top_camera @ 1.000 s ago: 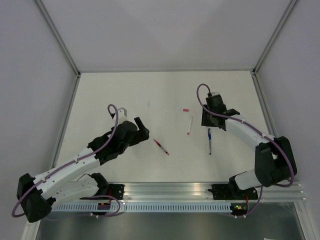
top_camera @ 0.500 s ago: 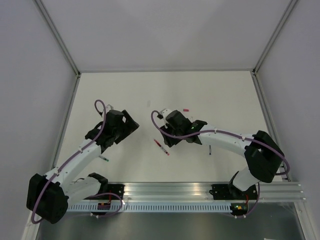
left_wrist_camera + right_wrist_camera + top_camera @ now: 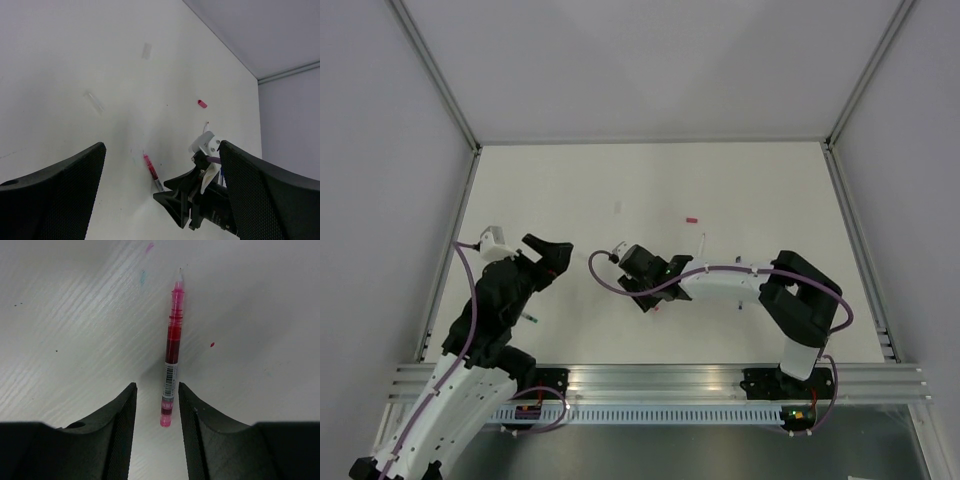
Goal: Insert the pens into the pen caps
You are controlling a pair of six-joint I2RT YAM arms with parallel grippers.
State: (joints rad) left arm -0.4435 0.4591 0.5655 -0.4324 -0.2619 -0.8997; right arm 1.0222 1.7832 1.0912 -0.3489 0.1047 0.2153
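A red pen (image 3: 171, 340) lies flat on the white table, tip pointing away from my right wrist camera. Its pink rear end sits between the fingers of my right gripper (image 3: 157, 386), which is open with a gap on both sides of the pen. From above, the right gripper (image 3: 642, 292) covers most of that pen (image 3: 655, 308). My left gripper (image 3: 548, 256) is wide open and empty at the left, raised above the table. It looks across at the red pen (image 3: 150, 169) and the right gripper (image 3: 192, 212). A red pen cap (image 3: 691, 216) lies farther back.
A whitish pen (image 3: 702, 241) lies behind the right forearm. A bit of a blue pen (image 3: 739, 298) shows beneath that forearm. A green-ended pen (image 3: 530, 318) lies near the left arm. Two small translucent pieces (image 3: 94, 101) (image 3: 146, 50) rest on the table farther off.
The right arm has swung from the right side across to the left and come down over the red pen. The left arm has drawn back to the left and toward its base.
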